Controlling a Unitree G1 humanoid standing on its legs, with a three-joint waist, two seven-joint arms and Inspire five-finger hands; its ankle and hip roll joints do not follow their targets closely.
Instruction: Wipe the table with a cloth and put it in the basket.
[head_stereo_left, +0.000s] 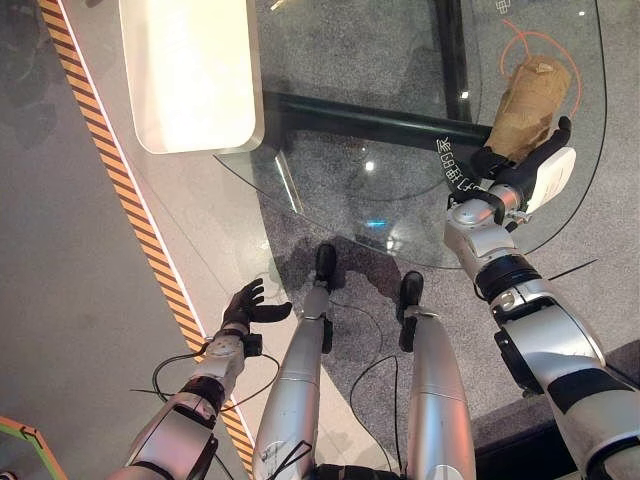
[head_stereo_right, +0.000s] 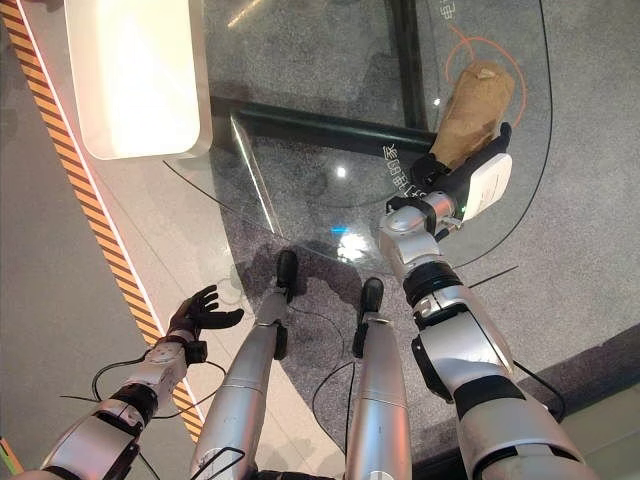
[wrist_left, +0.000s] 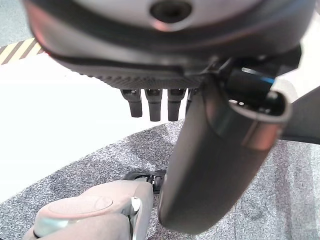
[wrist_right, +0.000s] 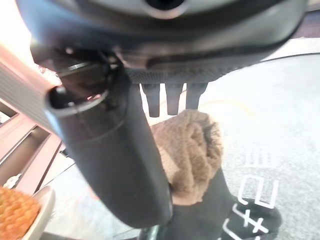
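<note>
One crumpled tan terry cloth lies on the round clear glass table, inside a thin orange ring marked on the glass, toward the table's right side. The right robot hand rests at the cloth's near end, its dark fingers reaching over the fabric and its thumb alongside; in the right wrist view the cloth bunches between thumb and fingers, but whether they actually pinch it cannot be told. White lettering printed on the glass sits just beside the hand. A white rounded-corner tray-like slab lies at the table's far left, well apart from the cloth. The left robot hand is at table height by the robot's left side, off the table, above a black-and-orange striped floor line, with fingers loosely spread and holding nothing.
</note>
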